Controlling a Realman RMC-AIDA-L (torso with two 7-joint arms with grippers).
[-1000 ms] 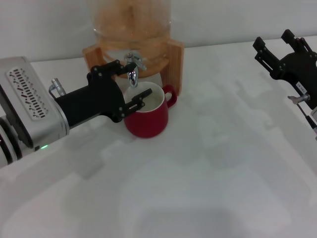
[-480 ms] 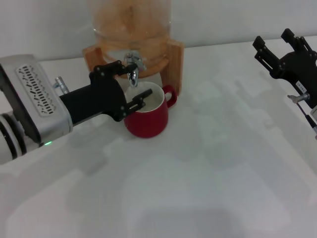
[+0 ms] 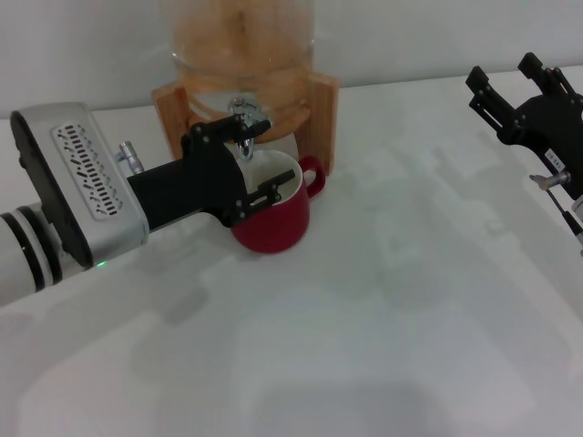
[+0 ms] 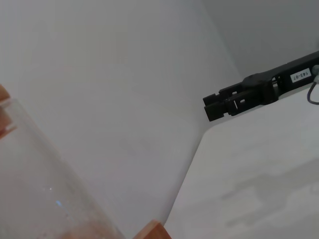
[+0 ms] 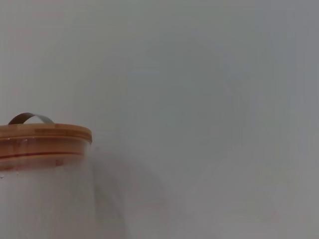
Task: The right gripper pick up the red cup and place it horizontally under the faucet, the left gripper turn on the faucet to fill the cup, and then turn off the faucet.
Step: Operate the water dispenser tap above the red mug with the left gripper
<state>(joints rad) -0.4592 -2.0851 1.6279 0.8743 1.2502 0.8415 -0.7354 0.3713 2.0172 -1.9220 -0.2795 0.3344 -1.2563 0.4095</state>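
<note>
The red cup (image 3: 279,224) stands upright on the white table, right under the faucet (image 3: 246,106) of the wooden-framed dispenser (image 3: 319,109). My left gripper (image 3: 248,160) reaches in from the left, open. One finger lies by the faucet's lever and the other over the cup's rim, so the spout sits between them and is partly hidden. Far off at the table's right side, my right gripper (image 3: 504,76) is raised and open, holding nothing. Both of its fingers (image 4: 239,97) show in the left wrist view.
The dispenser's glass jar (image 3: 244,36) of clear liquid rises behind the cup. Its wooden lid (image 5: 45,134) shows in the right wrist view. The white table (image 3: 383,346) stretches bare in front and to the right.
My left arm has pushed forward and to the right, bringing its fingers around the faucet's spout. The cup and the right arm have stayed put.
</note>
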